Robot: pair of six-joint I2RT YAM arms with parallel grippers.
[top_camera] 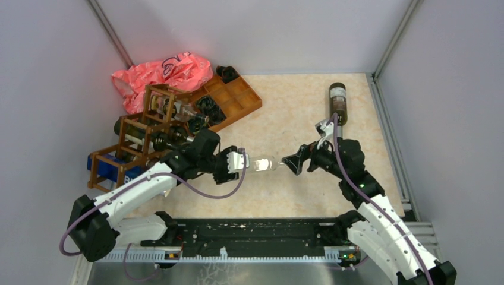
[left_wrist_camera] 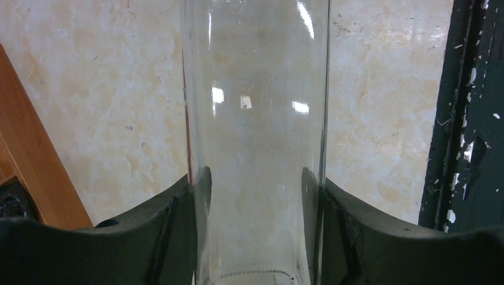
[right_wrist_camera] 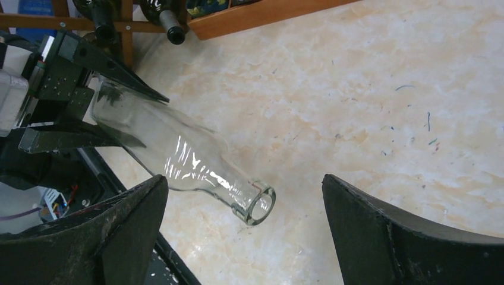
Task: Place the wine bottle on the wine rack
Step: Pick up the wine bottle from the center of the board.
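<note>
- Beige marbled tabletop (top_camera: 285, 113), boxed in by pale grey walls; clock directions are read from the top view.
- Left gripper (top_camera: 245, 162): one of two. Its jaws are about half spread and clamped on the wide body of the clear wine bottle (top_camera: 265, 163), with one dark pad pressed against each side of the glass.
- Right gripper (top_camera: 294, 161): at 3 o'clock of the bottle, with the jaws spread fully. The bottle's mouth sits between the two fingers with a gap on both sides, and this gripper holds nothing.
- Wine bottle: one, clear and uncapped. It lies roughly level over the table's centre, with its neck pointing to 3 o'clock and its base toward 9 o'clock.
- Wine rack (top_camera: 138, 138): one dark brown slatted frame at 9 o'clock of the table, just behind the left arm's wrist. At least two dark bottles lie in its cells; the full count cannot be told.
- Second loose bottle (top_camera: 337, 100): one, dark and labelled, at 1 o'clock.
- Orange-brown tray (top_camera: 238, 98): one, at 11 o'clock, beside the rack.
- Pink bag (top_camera: 160, 74): one, in the far corner at 11 o'clock.
</note>
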